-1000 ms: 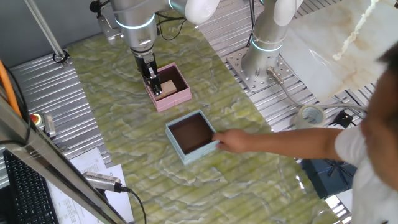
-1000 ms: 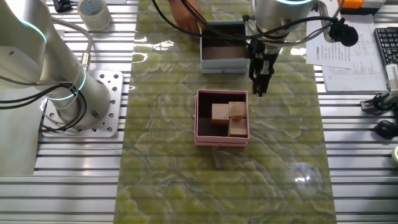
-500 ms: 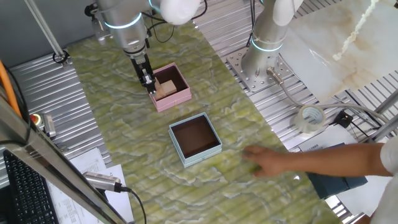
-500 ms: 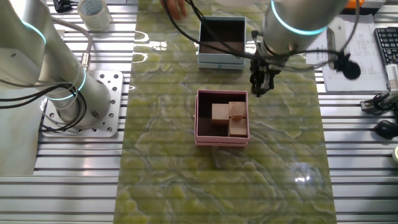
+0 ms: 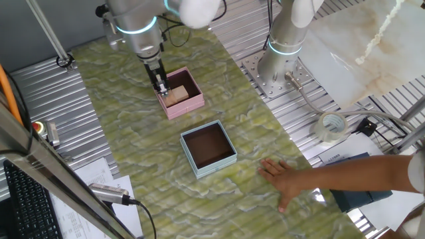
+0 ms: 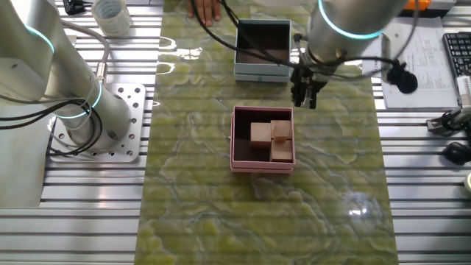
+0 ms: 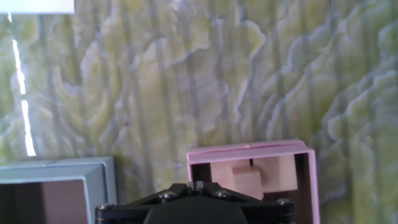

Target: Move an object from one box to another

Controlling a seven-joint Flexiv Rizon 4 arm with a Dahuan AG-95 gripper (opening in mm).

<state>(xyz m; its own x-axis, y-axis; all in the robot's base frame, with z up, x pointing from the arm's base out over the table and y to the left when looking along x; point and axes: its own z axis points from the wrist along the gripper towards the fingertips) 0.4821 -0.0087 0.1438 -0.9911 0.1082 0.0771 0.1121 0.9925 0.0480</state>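
Note:
The pink box [image 5: 180, 94] holds three tan wooden blocks. The small cube [image 6: 280, 129] lies against the larger block [image 6: 260, 134]. In the hand view the pink box [image 7: 311, 180] is at the lower right with the cube [image 7: 247, 182] inside. The light blue box [image 5: 208, 147] stands empty, showing its dark brown inside; it also shows in the other fixed view [image 6: 263, 50] and in the hand view [image 7: 93, 180]. My gripper [image 5: 161, 87] hovers at the pink box's edge, between the two boxes [image 6: 304, 97]. Its fingers are together and hold nothing.
A person's hand [image 5: 287, 180] and forearm rest on the table to the right of the light blue box. A second robot base [image 5: 279, 63] stands beside the table. A tape roll [image 5: 332, 125] lies on the metal surface at the right.
The person's hand left the light blue box, which had shifted slightly, and now lies on the table past it. My gripper came down and shifted a little beside the pink box.

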